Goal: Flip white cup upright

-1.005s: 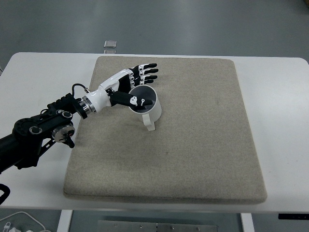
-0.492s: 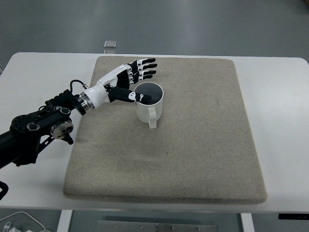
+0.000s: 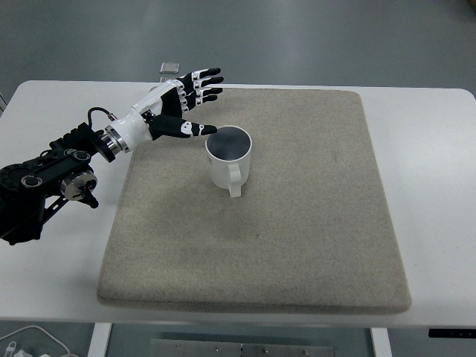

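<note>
A white cup [image 3: 228, 158] stands upright on the beige mat [image 3: 297, 208], its dark opening facing up and its handle pointing toward the near edge. My left hand [image 3: 195, 100] is open and empty, fingers spread, just left of and beyond the cup. Its thumb tip sits close to the cup's left rim; I cannot tell if it touches. The left arm [image 3: 52, 175] comes in from the left edge across the white table.
The mat lies on a white table [image 3: 431, 149]. A small grey square object [image 3: 170, 68] sits on the floor beyond the table's far edge. Cables [image 3: 30, 338] show at the bottom left below the table.
The cup went from tilted at my hand to standing upright on the mat. My left hand drew back up and to the left.
</note>
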Robot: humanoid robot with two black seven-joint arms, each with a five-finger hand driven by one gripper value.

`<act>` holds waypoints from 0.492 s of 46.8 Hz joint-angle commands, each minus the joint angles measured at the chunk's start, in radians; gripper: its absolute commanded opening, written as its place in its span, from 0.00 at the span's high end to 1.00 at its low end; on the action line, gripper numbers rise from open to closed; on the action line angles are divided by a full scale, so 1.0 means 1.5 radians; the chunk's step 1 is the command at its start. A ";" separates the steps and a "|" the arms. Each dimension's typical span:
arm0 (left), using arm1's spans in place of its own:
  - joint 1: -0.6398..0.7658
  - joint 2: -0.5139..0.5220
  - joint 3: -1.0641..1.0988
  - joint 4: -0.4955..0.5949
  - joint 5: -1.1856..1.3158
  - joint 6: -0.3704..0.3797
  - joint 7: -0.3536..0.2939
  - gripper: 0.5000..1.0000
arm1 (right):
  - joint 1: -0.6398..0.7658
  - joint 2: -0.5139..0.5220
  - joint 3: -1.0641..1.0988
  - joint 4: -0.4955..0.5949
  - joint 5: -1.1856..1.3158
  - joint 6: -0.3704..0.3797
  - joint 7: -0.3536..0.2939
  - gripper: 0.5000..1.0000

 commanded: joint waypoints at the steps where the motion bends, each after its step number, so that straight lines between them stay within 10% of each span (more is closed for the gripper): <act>1: -0.007 0.014 0.001 0.004 -0.015 -0.011 0.000 0.01 | 0.000 0.000 0.000 0.000 0.000 0.000 0.000 0.14; 23: -0.017 0.029 0.003 0.136 -0.126 -0.135 0.000 0.01 | 0.000 0.000 0.000 0.000 0.000 0.000 0.000 0.14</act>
